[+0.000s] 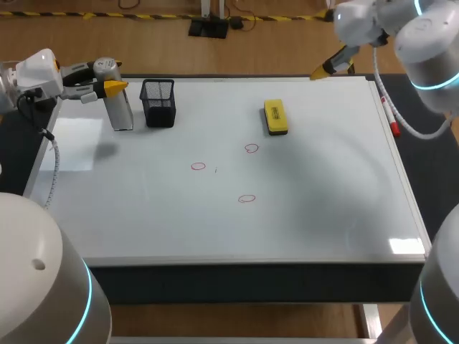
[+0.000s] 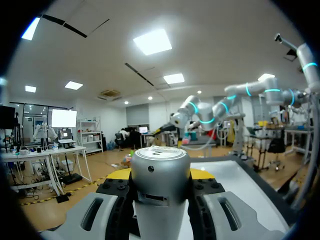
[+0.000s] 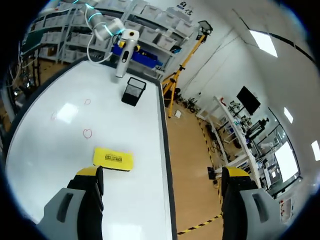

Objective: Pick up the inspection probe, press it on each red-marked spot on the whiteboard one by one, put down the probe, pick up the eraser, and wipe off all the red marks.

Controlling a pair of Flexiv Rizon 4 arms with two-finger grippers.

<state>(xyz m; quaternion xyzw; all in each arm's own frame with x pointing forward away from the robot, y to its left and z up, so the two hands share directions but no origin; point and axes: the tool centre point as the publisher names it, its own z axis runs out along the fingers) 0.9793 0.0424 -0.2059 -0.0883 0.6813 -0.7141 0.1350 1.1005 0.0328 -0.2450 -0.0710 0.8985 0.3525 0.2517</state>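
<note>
My left gripper (image 1: 107, 87) is shut on the top part of the silver cylindrical probe (image 1: 119, 109), holding it upright over the whiteboard's (image 1: 323, 186) far left corner. In the left wrist view the probe (image 2: 160, 185) fills the gap between both fingers (image 2: 116, 175). Three red circles (image 1: 199, 167) (image 1: 251, 148) (image 1: 247, 198) lie mid-board. The yellow eraser (image 1: 275, 117) rests at the far middle right. My right gripper (image 1: 330, 68) hangs open and empty above the far right edge; from its wrist view the eraser (image 3: 113, 158) lies just ahead of its fingers (image 3: 90, 175).
A black mesh cup (image 1: 158, 102) stands right beside the probe. A red-capped marker (image 1: 389, 115) lies along the board's right rim. The board's nearest part is bare white surface.
</note>
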